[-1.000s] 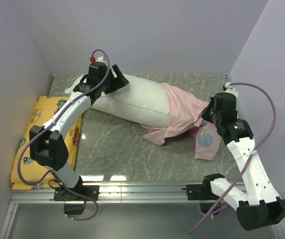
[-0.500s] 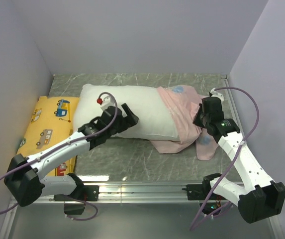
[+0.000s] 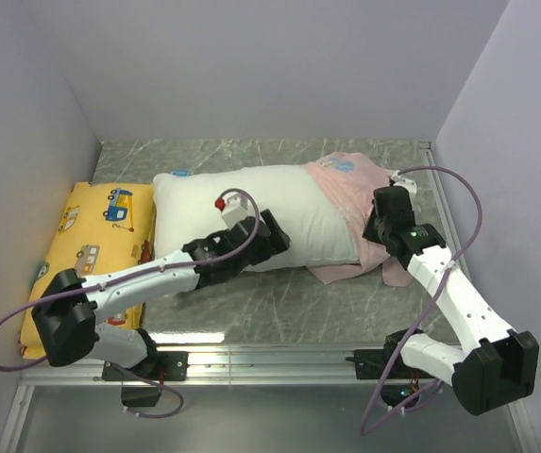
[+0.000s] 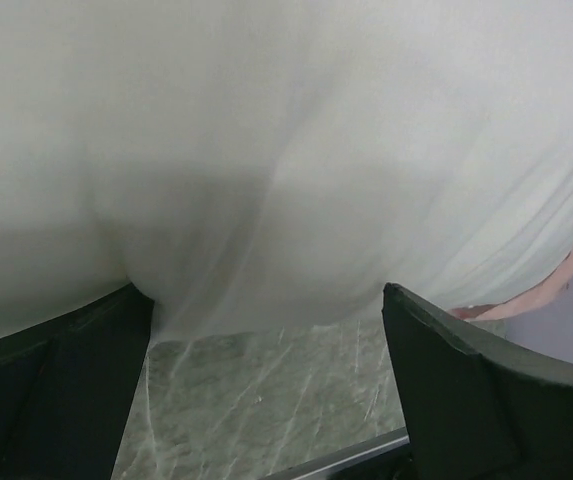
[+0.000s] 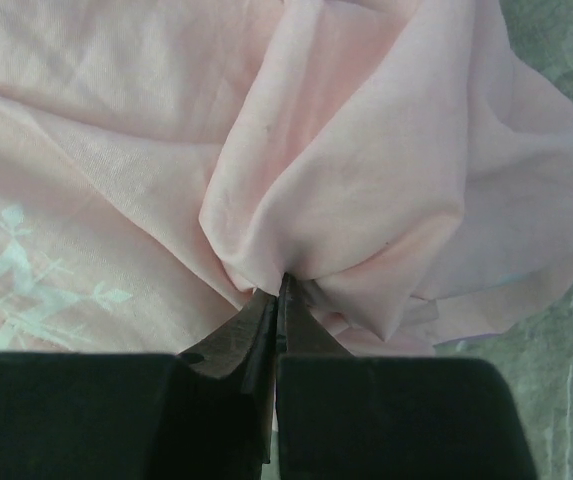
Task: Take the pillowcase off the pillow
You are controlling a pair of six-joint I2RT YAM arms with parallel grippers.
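**Grey marbled surface in a lilac-walled bay: pillow, part-stripped pillowcase, two arms**

**Top external view.**
- Grey veined surface (image 3: 251, 302), with pale lilac walls (image 3: 251, 66) on three sides and a metal rail (image 3: 270, 357) along the near edge.
- Pillow (image 3: 242, 203): plump, plain white. It lies lengthwise across the middle of the surface.
- Pillowcase (image 3: 346, 189): pale pink side outward, with a small blue print patch at its far edge. It is bunched over the pillow's right end, and a flap spills onto the surface at the near side.
- Yellow pillow (image 3: 91, 236): printed with cartoon vehicles. It lies flat against the left wall, just beside the white pillow's left end.
- Left arm (image 3: 147, 278): reaches low and diagonally, with its head at the pillow's near long edge. The left jaws are spread wide and hold nothing.
- Right arm (image 3: 449, 283): its head is pressed to the pillowcase at the pillow's right end.
- A purple cable loops from each arm.

**Left wrist view.**
- White pillow fabric (image 4: 286, 150) fills the upper frame.
- Two dark fingers (image 4: 56, 400) stand far apart at the lower corners, with bare surface (image 4: 266, 400) between them.
- Whether the fingers touch the pillow cannot be told.
- A pink pillowcase edge (image 4: 566, 290) shows at the right.

**Right wrist view.**
- The right jaws are closed tight, pinching a gathered fold of pillowcase (image 5: 366, 180), and creases radiate from the pinch.
- A white snowflake print (image 5: 26, 270) lies at the lower left.
- Grey surface (image 5: 566, 420) shows at the right margin.
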